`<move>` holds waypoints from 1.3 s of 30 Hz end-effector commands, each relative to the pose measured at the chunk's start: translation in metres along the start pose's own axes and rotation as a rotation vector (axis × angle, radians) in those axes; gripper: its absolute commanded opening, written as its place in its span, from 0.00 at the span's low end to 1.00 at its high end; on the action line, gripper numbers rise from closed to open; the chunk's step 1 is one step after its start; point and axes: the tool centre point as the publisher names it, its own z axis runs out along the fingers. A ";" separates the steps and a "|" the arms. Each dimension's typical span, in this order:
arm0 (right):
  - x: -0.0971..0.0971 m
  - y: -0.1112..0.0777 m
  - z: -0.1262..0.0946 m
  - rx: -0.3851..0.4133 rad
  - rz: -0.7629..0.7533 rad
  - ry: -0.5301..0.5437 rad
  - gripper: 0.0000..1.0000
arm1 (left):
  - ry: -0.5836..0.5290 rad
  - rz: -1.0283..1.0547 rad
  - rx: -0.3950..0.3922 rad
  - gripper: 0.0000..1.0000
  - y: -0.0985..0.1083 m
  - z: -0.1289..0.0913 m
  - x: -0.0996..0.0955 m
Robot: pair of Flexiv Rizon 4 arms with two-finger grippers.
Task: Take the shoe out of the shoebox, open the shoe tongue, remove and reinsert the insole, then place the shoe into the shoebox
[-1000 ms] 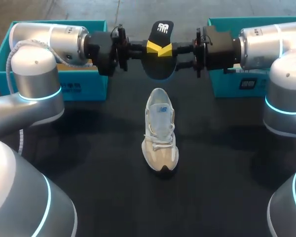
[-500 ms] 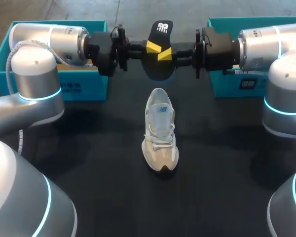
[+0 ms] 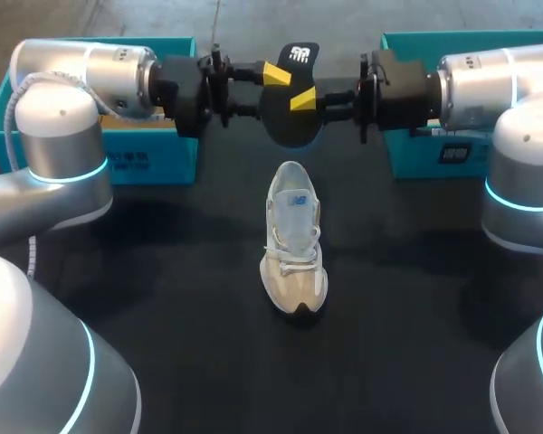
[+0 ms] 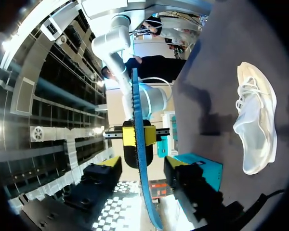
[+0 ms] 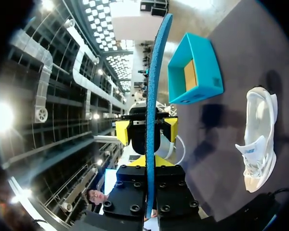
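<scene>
- Head view: even overhd light; bright sheen on left arm (image 3: 63,117) shell.
- Wrist views: soft shadows on table (image 5: 260,57) beside shoe (image 5: 257,139); ceiling lamps flare v. bright.

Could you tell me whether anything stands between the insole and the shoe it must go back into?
Nothing visible does. The insole, in the right gripper, hangs beyond the shoe; only bare table lies between them.
</scene>
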 end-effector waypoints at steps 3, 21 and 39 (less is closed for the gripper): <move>0.001 -0.002 -0.007 -0.020 -0.034 -0.012 0.00 | 0.041 0.039 0.054 1.00 0.000 -0.025 0.002; 0.022 0.011 0.001 -0.027 -0.451 -0.098 0.00 | 0.173 0.281 0.151 1.00 0.013 -0.076 0.027; 0.022 0.011 0.001 -0.027 -0.451 -0.098 0.00 | 0.173 0.281 0.151 1.00 0.013 -0.076 0.027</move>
